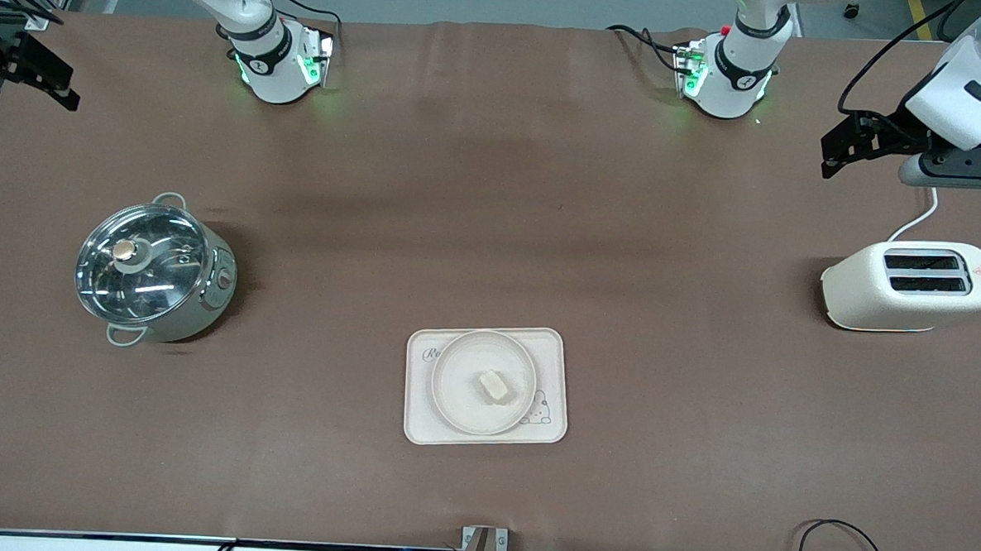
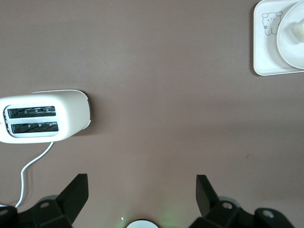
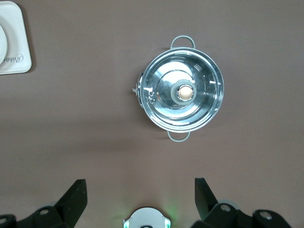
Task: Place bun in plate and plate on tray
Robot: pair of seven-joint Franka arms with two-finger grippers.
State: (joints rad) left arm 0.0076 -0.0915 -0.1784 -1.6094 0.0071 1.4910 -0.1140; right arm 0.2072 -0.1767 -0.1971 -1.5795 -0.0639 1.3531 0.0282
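Observation:
The bun (image 1: 492, 386) lies in the round plate (image 1: 455, 394), and the plate sits on the rectangular tray (image 1: 555, 354), at the table's middle near the front camera. In the left wrist view a corner of the tray (image 2: 266, 54) shows with the plate (image 2: 288, 47) and the bun (image 2: 299, 29). The right wrist view shows a tray corner (image 3: 16, 45). My left gripper (image 1: 839, 154) is open and empty, high over the table by the toaster; its open jaws show in its wrist view (image 2: 141, 184). My right gripper (image 1: 56, 87) is open and empty over the right arm's end (image 3: 139, 186).
A cream toaster (image 1: 908, 285) with a white cord stands at the left arm's end and also shows in the left wrist view (image 2: 45, 116). A steel pot with a glass lid (image 1: 155, 273) stands at the right arm's end and shows in the right wrist view (image 3: 180, 92). Cables lie along the front edge.

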